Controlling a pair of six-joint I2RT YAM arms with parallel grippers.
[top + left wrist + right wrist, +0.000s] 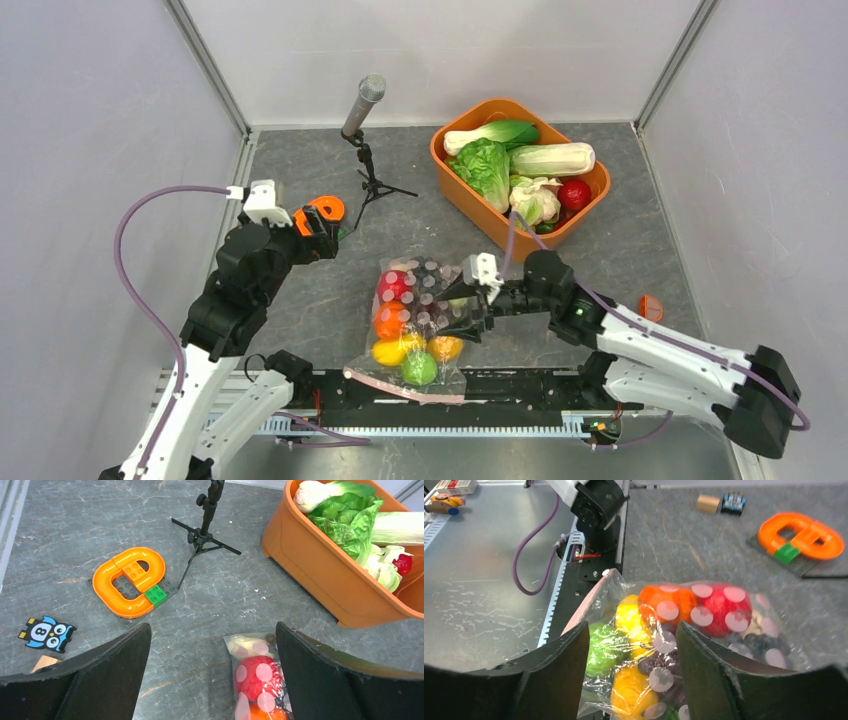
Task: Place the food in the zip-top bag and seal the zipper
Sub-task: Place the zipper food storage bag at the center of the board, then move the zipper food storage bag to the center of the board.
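Right wrist: right hand (632, 632) parted, holding nothing, over zip-top bag (719, 612).

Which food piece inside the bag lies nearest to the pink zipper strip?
The green piece; it sits right by the zipper, while the pale piece and dark grapes lie farthest.

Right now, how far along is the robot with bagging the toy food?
Done: the colourful food sits inside the clear bag. In hand: nothing; the right hand hangs open over the bag, the left hand open and off to the side. Left: the pink zipper at the near end; I cannot tell if it is sealed.
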